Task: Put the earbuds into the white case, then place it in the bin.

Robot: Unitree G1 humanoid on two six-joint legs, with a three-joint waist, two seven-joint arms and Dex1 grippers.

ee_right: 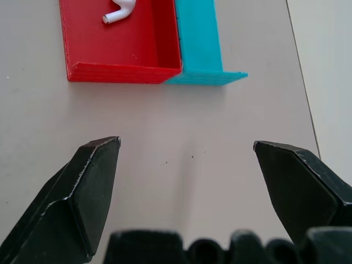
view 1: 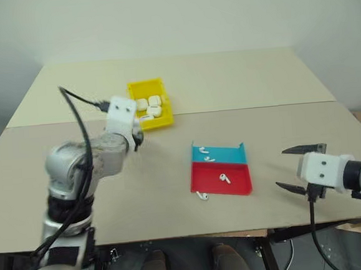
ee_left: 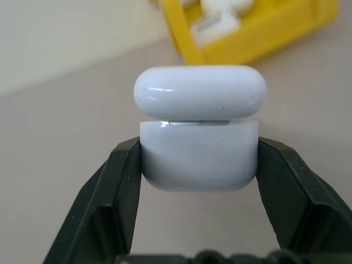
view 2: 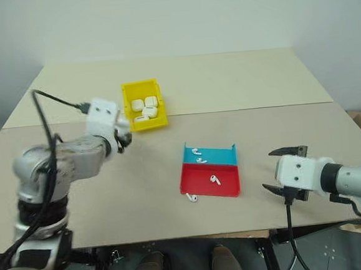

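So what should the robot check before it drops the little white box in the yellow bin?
1. Left gripper jaws clamped on the white case: ok.
2. Case lid fully shut: not ok, a gap shows under the lid.
3. Earbuds inside the case: cannot tell.
4. Room in the bin: cannot tell, several white cases already lie there.
5. Loose earbuds left on the red-and-blue tray: not ok.
6. Right gripper clear of the bin: ok.

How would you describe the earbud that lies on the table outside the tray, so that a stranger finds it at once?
Find the red-and-blue tray in the middle of the table. At the tray's near left corner, on the bare tabletop, lies one earbud. The other earbuds all lie inside the tray.
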